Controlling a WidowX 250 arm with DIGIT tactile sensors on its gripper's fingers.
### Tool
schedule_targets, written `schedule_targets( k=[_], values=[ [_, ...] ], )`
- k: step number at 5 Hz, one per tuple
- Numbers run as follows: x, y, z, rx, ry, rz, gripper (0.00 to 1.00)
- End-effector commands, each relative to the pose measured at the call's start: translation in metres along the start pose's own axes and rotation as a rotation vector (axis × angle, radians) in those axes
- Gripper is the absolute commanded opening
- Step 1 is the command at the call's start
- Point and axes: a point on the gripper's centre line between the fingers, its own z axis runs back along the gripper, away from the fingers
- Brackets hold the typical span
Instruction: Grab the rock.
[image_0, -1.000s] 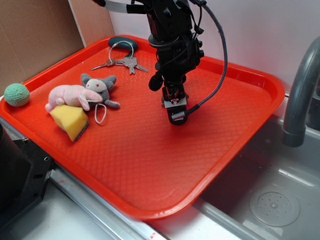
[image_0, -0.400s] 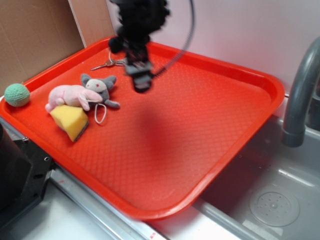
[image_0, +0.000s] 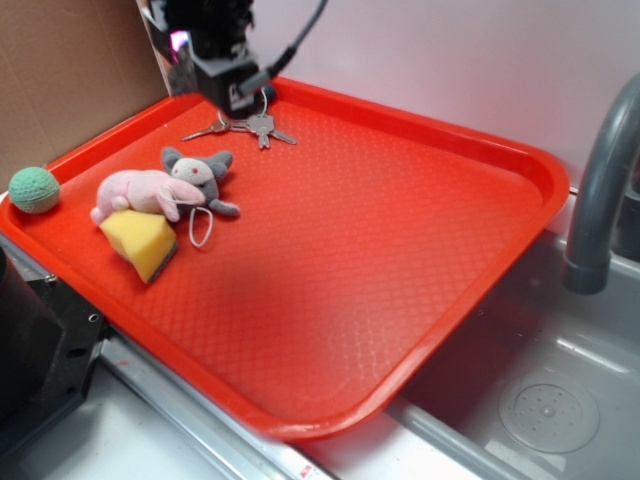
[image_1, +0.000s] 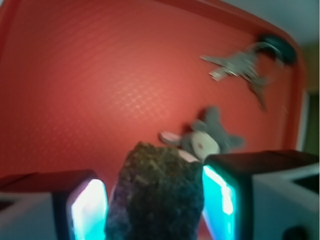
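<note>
Gripping the rock (image_1: 156, 195) between its two fingers, the gripper (image_0: 222, 72) is held high over the far left corner of the tray (image_0: 520, 160), so the stone is kept clear of the keys (image_0: 250, 124) and the plush mouse (image_0: 197, 178) below. In the exterior view the rock can be made out in the blurred, partly cropped gripper; the wrist view also shows it, with its lower part cut off.
</note>
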Motion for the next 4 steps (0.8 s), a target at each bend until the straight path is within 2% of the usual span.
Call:
schedule_targets(
  k=[1, 2, 3, 4],
  values=[
    [0.015, -0.013, 0.04, 0.021, -0.078, 0.332, 0.0],
    [0.007, -0.012, 0.051, -0.036, -0.157, 0.328, 0.0],
    [0.0, -0.011, 0.058, -0.132, -0.282, 0.297, 0.0],
    [0.003, -0.012, 0.05, -0.102, -0.231, 0.294, 0.0]
  ],
)
